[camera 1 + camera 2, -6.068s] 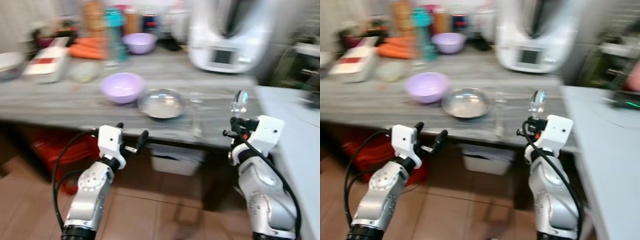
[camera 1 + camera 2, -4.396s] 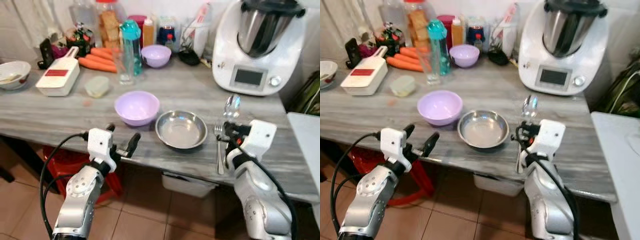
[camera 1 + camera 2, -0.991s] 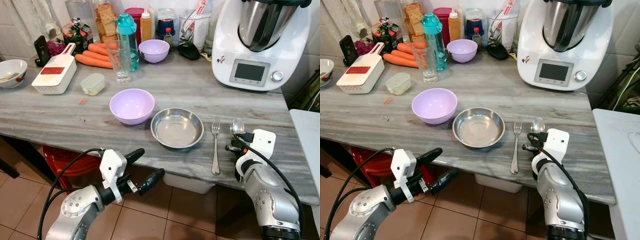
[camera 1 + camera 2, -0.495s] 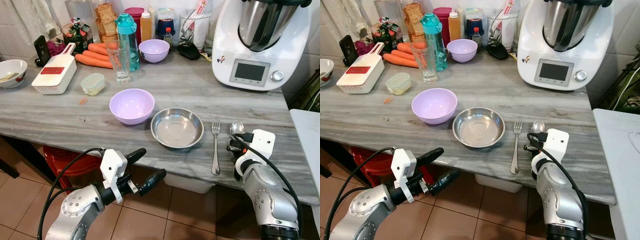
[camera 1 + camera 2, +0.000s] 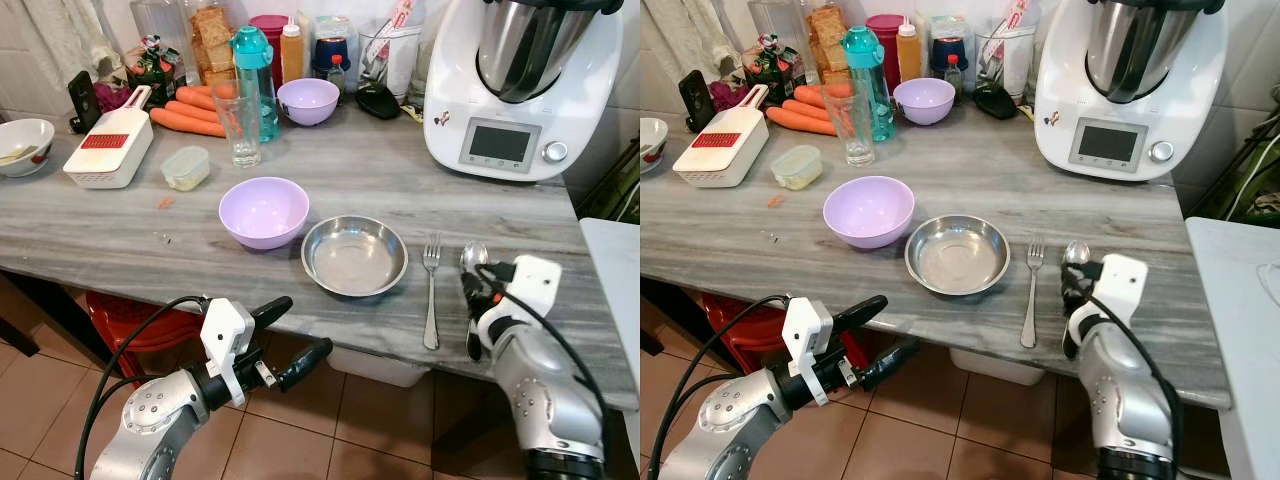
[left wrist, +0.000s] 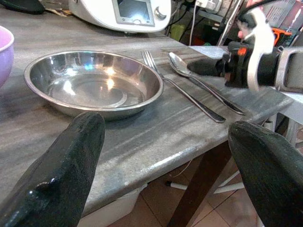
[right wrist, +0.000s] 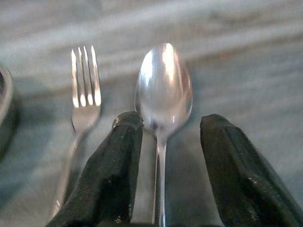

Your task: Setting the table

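The spoon (image 7: 162,94) is laid flat on the grey bench (image 5: 120,230), just right of the fork (image 5: 430,290), itself beside the steel bowl (image 5: 354,256). It is straddled by the parted fingers of the right end effector (image 7: 165,179), nothing gripped. The left end effector (image 5: 290,330) is held wide open and empty in front of the bench edge.

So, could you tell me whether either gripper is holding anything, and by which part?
Nothing is held. The right gripper has its fingers open astride the neck of the spoon, which lies on the counter; the left gripper is open, empty.
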Available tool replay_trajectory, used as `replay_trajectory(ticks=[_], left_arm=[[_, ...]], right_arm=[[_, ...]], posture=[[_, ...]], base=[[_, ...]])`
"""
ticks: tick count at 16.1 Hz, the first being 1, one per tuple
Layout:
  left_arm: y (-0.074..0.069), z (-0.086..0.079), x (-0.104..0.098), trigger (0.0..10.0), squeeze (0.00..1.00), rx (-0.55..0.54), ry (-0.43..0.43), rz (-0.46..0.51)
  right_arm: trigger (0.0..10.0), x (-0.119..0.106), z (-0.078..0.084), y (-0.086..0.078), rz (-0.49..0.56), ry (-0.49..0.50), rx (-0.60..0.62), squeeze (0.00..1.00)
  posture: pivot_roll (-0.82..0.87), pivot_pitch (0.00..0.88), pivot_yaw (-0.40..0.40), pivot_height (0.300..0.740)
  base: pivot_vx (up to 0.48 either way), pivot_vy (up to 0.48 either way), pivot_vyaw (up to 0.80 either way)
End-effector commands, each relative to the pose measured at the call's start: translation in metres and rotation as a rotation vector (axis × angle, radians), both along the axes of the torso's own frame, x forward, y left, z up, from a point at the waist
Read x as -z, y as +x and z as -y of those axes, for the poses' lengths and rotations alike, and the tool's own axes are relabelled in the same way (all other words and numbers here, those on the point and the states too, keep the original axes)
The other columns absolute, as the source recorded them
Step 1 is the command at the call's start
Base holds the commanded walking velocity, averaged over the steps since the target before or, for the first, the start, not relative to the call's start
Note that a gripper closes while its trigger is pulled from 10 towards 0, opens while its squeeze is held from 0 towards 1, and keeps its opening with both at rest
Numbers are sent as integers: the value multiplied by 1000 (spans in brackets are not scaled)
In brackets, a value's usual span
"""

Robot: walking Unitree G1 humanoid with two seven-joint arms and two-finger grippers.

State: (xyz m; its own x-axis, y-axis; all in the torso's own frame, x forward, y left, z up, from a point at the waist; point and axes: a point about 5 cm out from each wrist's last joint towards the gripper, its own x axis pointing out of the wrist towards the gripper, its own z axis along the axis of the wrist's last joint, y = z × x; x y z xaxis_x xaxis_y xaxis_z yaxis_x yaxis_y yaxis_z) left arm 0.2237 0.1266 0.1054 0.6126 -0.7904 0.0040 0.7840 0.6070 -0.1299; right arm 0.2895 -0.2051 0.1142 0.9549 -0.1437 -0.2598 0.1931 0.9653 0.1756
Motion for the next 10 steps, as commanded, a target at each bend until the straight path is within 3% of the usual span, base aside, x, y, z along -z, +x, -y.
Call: replay_trajectory(ticks=[1, 5, 8, 10], left_arm=[[0, -2, -3, 10000, 0, -5, 10, 13], [4, -2, -8, 10000, 0, -61, -13, 42], [9, 0, -13, 10000, 0, -101, -38, 57], [20, 0, -21, 10000, 0, -219, -41, 106]], right_arm=[[10000, -16, -4, 2, 69, -22, -21, 1000], [10000, -39, -18, -1, 196, -93, -80, 1000], [10000, -38, -28, -8, 225, -142, -112, 1000], [10000, -36, -34, -14, 242, -179, -139, 1000]], posture=[[-57, 69, 6, 740], [-57, 69, 6, 740], [-54, 61, 1, 740], [-49, 47, -6, 740]], base=[[0, 0, 0], [0, 0, 0], [0, 0, 0], [0, 0, 0]])
